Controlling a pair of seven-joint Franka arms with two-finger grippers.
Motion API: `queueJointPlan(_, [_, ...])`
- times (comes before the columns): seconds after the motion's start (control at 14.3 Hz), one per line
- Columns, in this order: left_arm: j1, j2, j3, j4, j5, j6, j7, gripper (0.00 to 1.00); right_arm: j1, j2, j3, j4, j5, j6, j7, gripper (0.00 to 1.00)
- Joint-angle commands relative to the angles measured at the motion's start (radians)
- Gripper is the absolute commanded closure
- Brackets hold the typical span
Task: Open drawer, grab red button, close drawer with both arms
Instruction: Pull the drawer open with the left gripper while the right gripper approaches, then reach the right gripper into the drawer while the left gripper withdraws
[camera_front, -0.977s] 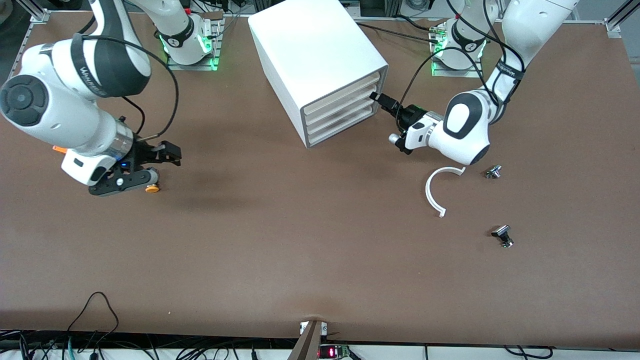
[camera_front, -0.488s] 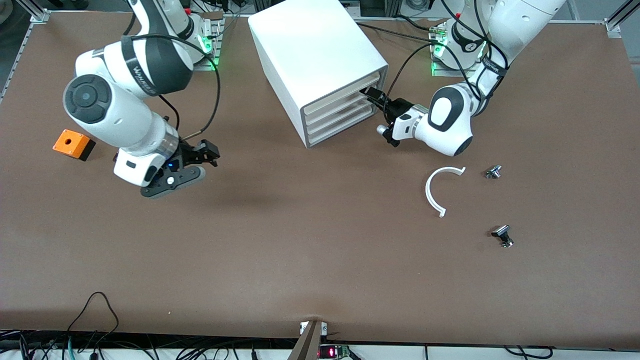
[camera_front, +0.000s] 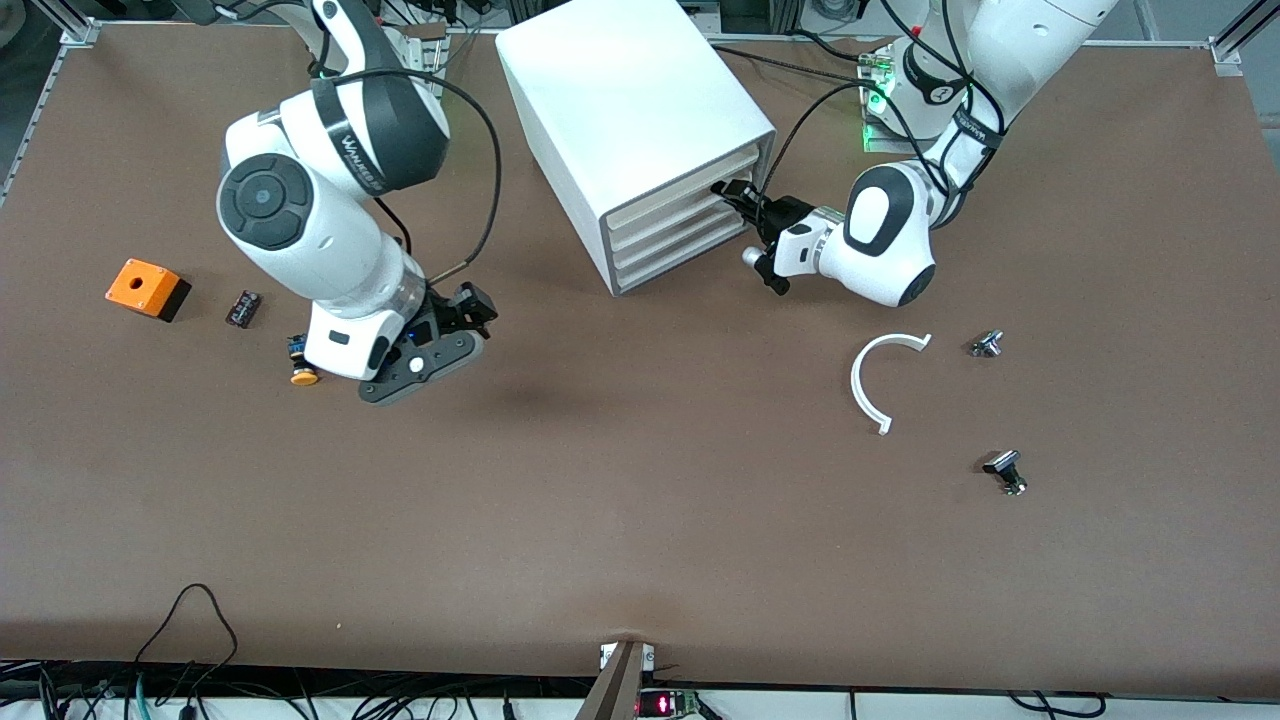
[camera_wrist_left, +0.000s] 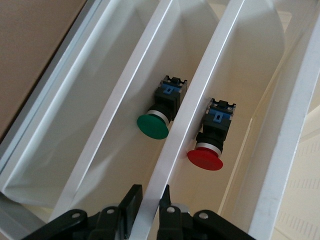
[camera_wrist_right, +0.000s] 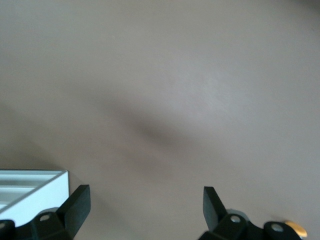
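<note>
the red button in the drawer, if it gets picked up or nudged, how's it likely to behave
The red button lies on its side in the drawer, and its round cap looks wider than its boxy black-and-blue body. A nudge would probably swing it in an arc around the body end more than roll it straight. It looks like rigid plastic, likely light. The smooth cap may slip; the squarer body seems the safer grip.

At upper centre we see the cabinet (camera_front: 640, 130) on the surface (camera_front: 640, 520), and a box (camera_front: 147, 288) at far left of the frame.
</note>
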Motion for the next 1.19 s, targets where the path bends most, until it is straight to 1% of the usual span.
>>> queueJointPlan(0.0, [0.027, -0.009, 0.061, 0.003, -0.006, 0.101, 0.003, 1.00, 0.056, 0.067, -0.005, 0.090, 0.010, -0.010, -0.022, 0.00])
queueJointPlan(0.21, [0.033, -0.003, 0.147, 0.061, 0.006, 0.163, 0.001, 1.00, 0.084, 0.124, -0.005, 0.169, 0.010, -0.013, -0.097, 0.00])
queueJointPlan(0.28, [0.035, -0.003, 0.162, 0.081, 0.031, 0.178, 0.001, 1.00, 0.091, 0.129, -0.005, 0.173, 0.011, -0.010, -0.102, 0.00])
queueJointPlan(0.35, [0.041, -0.005, 0.173, 0.098, 0.051, 0.194, -0.003, 1.00, 0.098, 0.129, 0.007, 0.174, 0.010, -0.010, -0.105, 0.00])
queueJointPlan(0.42, [0.047, -0.005, 0.176, 0.110, 0.054, 0.195, -0.003, 1.00, 0.098, 0.129, 0.036, 0.179, 0.008, -0.010, -0.128, 0.00])
queueJointPlan(0.63, [0.067, -0.008, 0.176, 0.109, 0.054, 0.194, -0.002, 0.99, 0.101, 0.146, 0.101, 0.222, 0.007, -0.009, -0.252, 0.00])
queueJointPlan(0.7, [0.075, -0.011, 0.175, 0.104, 0.052, 0.194, 0.004, 0.01, 0.102, 0.161, 0.119, 0.237, 0.007, -0.007, -0.292, 0.00])
queueJointPlan(0.91, [0.087, -0.032, 0.175, 0.113, 0.049, 0.201, 0.003, 0.00, 0.154, 0.195, 0.122, 0.277, 0.002, 0.014, -0.428, 0.00])
queueJointPlan(1.12, [0.090, -0.047, 0.179, 0.148, 0.057, 0.217, -0.002, 0.00, 0.183, 0.198, 0.118, 0.275, -0.001, 0.013, -0.610, 0.00])
